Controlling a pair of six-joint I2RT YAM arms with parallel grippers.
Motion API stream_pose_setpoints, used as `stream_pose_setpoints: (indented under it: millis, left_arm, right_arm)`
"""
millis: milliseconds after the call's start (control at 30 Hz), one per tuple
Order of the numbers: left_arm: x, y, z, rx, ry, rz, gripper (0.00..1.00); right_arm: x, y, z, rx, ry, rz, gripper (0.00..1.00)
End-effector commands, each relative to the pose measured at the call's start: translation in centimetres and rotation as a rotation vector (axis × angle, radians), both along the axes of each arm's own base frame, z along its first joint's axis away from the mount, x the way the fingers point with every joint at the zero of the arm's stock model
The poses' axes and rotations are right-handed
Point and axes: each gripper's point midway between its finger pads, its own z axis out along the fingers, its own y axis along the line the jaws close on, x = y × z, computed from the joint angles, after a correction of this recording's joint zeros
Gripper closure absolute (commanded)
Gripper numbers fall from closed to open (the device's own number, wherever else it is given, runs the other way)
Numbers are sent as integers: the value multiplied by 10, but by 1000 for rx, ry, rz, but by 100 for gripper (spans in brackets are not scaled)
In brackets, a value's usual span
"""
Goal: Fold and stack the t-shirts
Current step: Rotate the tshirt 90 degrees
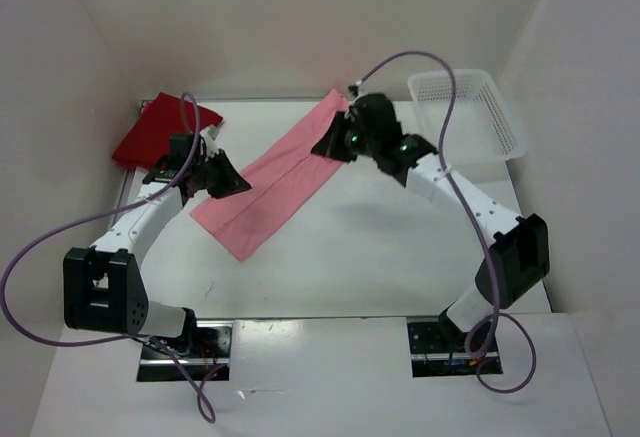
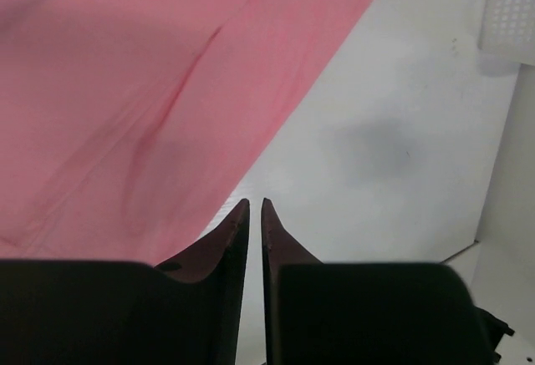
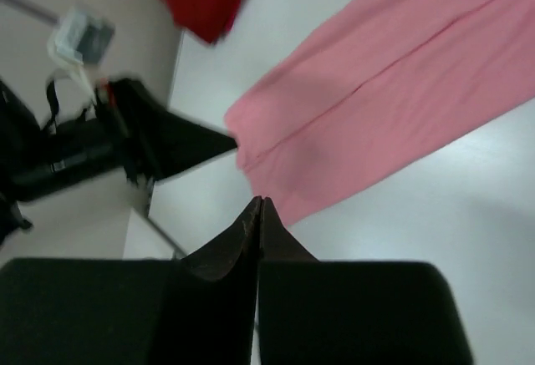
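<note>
The pink t-shirt (image 1: 275, 182) lay flat on the white desk (image 1: 380, 247), folded into a long narrow strip. It ran on a slant from the far middle of the desk down toward the near left, with a lengthwise crease along it. The dark red t-shirt (image 1: 160, 132) sat neatly folded in the far left corner, well apart from the pink one. A white mesh basket (image 1: 500, 107) stood at the far right.

The left tool (image 1: 243, 187) hung at the left edge of the strip, close to its near end. In the left wrist view its fingers (image 2: 242, 240) were almost together, with only a thin slit between them and no cloth in it. Their tips were just beside the pink hem.

The right tool (image 1: 322, 147) was over the far end of the strip. In its own wrist view the tool (image 3: 257, 205) was pressed fully together, and no fabric showed between the tips.
</note>
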Motion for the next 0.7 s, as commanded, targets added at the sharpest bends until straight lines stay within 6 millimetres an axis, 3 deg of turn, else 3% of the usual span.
stream_pose_setpoints:
  millis: [0, 100, 133, 167, 233, 267, 333, 467, 500, 567, 667]
  left_arm:
    - [6, 22, -8, 48, -23, 25, 84]
    - [3, 39, -15, 82, -3, 47, 85]
    - [2, 46, -16, 82, 10, 66, 85]
    - [3, 50, -16, 89, 6, 68, 85]
    - [2, 55, -18, 96, 16, 85, 78]
    - [2, 55, -18, 96, 16, 85, 77]
    - [0, 55, -19, 96, 18, 85, 73]
    - [-3, 55, -25, 95, 27, 84, 69]
    - [-5, 55, -28, 95, 36, 84, 69]
    - [-5, 55, -28, 95, 36, 84, 68]
    - [-5, 56, -32, 109, 42, 82, 68]
  right_arm:
    - [-60, 73, -83, 42, 154, 147, 100]
    - [-97, 112, -132, 19, 259, 170, 77]
    - [-98, 123, -131, 55, 246, 177, 68]
    - [-97, 125, -145, 49, 254, 150, 63]
    - [-94, 132, -151, 69, 272, 114, 55]
    - [-96, 134, -168, 39, 290, 108, 54]
    - [-95, 142, -177, 61, 328, 77, 52]
    - [-105, 155, -214, 55, 424, 40, 50]
    - [-107, 153, -233, 31, 458, 25, 50]
    - [-107, 163, -236, 52, 478, 13, 50]
    - [-100, 166, -253, 17, 501, -16, 64]
